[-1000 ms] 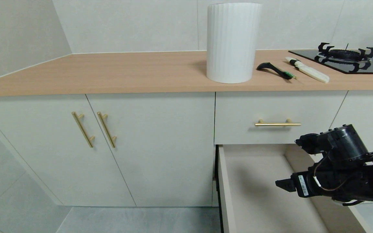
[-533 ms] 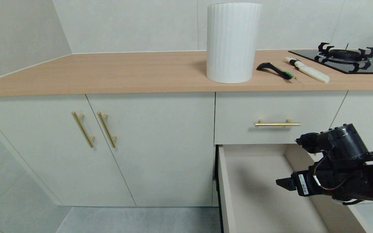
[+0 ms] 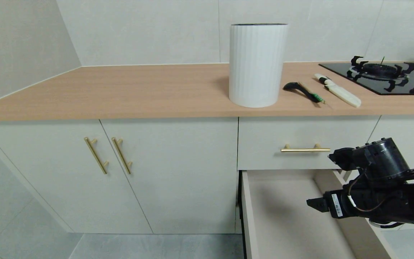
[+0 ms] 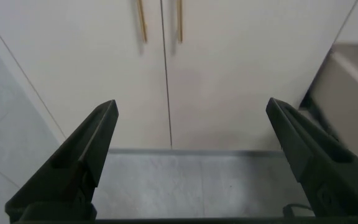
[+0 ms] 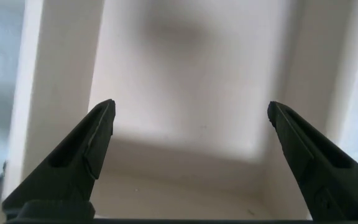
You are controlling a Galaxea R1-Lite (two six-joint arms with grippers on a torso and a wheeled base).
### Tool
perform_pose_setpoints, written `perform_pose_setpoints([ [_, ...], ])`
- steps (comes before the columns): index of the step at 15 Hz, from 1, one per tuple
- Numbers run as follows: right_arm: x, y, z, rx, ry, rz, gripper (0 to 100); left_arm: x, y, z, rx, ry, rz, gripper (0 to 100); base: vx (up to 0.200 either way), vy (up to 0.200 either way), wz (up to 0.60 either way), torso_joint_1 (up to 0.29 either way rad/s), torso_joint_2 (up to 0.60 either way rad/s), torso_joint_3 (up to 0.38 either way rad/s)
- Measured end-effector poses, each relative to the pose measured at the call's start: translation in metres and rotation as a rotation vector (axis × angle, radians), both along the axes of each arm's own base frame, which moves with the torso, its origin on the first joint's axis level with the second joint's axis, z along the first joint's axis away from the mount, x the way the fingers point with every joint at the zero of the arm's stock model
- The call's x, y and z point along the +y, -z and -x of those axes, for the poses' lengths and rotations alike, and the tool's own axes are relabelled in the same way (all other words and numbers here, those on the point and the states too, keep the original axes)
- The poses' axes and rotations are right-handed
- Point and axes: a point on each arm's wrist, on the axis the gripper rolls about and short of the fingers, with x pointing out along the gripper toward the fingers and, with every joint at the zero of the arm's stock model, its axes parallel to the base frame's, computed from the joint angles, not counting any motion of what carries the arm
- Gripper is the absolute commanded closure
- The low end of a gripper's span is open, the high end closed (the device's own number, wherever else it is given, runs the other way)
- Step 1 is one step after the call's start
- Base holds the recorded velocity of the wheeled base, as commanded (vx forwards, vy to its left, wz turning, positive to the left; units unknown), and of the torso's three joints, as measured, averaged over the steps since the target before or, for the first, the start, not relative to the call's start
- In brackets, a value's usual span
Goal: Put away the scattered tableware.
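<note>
- Right gripper (image 3: 316, 205): fingers spread wide, gripping nothing; arm low at right, forearm roughly level, fingers pointing left over open drawer (image 3: 286, 216).
- From right wrist: both fingers (image 5: 89, 149) framing drawer's pale floor and side walls.
- Left gripper (image 4: 191, 149): spread wide too, nothing between fingers; held low, facing 2 cabinet doors (image 4: 229, 74) with gold handles, grey floor tiles below.
- Black utensil (image 3: 302, 90) and white knife (image 3: 337, 94): lying near each other, not touching, on counter (image 3: 120, 93); well above and behind right gripper, over closed drawer (image 3: 264, 144).
- White ribbed canister (image 3: 257, 64): upright on counter, just left of black utensil.
- Hob (image 3: 379, 73): just right of white knife, at counter's right end.
</note>
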Motion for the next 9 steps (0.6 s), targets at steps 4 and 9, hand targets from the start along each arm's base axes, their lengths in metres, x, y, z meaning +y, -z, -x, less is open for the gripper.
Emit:
perform_pose_setpoints([
  [4,-0.0006,0.0003,-0.0004,-0.002,0.01,0.009,0,0.0,0.0,0.0,0.0,0.0,0.0,0,0.0,0.0,0.0,0.167,-0.47,-0.304],
  [9,-0.0005,0.0006,-0.0005,-0.003,0.012,0.012,0,0.0,0.0,0.0,0.0,0.0,0.0,0,0.0,0.0,0.0,0.188,-0.48,-0.29],
])
